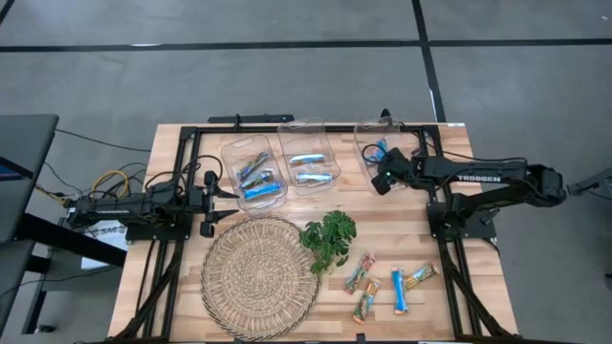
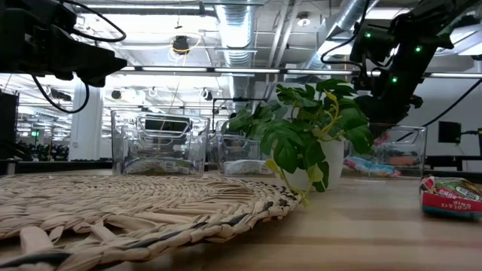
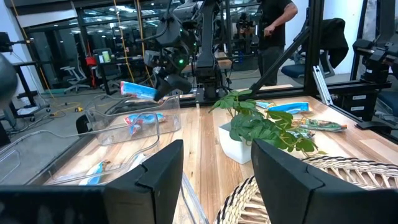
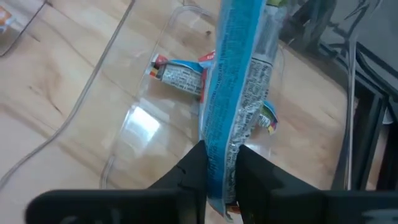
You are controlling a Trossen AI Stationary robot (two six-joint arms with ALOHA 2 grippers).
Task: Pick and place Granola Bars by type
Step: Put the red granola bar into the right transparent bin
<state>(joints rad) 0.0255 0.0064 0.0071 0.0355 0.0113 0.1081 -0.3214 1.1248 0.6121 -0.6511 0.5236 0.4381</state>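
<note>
Blue and silver, a wrapped bar (image 4: 231, 93) hangs pinched between the right gripper's (image 4: 219, 167) two dark fingers, directly above the rightmost clear tub (image 1: 368, 134) at the back of the wooden table (image 1: 478, 287); the fingers are closed tight on its lower end; inside that tub lie another bar (image 4: 177, 73) and a second one partly hidden behind the held bar. The left wrist view shows the same bar (image 3: 138, 91) held level over that tub's rim.

The middle tub (image 1: 308, 161) holds two blue-and-silver bars (image 1: 308, 167); the left tub (image 1: 254, 170) holds several bright blue ones (image 1: 258, 182).

On the front right of the table lie four loose bars: three tan and orange ones (image 1: 360, 273) and a blue one (image 1: 398, 290).

A round woven mat (image 1: 260, 277) lies at the front centre; a small green plant (image 1: 329, 238) in a white pot stands between the mat and the loose bars.

The left gripper (image 1: 234, 193) waits near the left tub, its fingers (image 3: 158, 171) standing well apart and empty.
</note>
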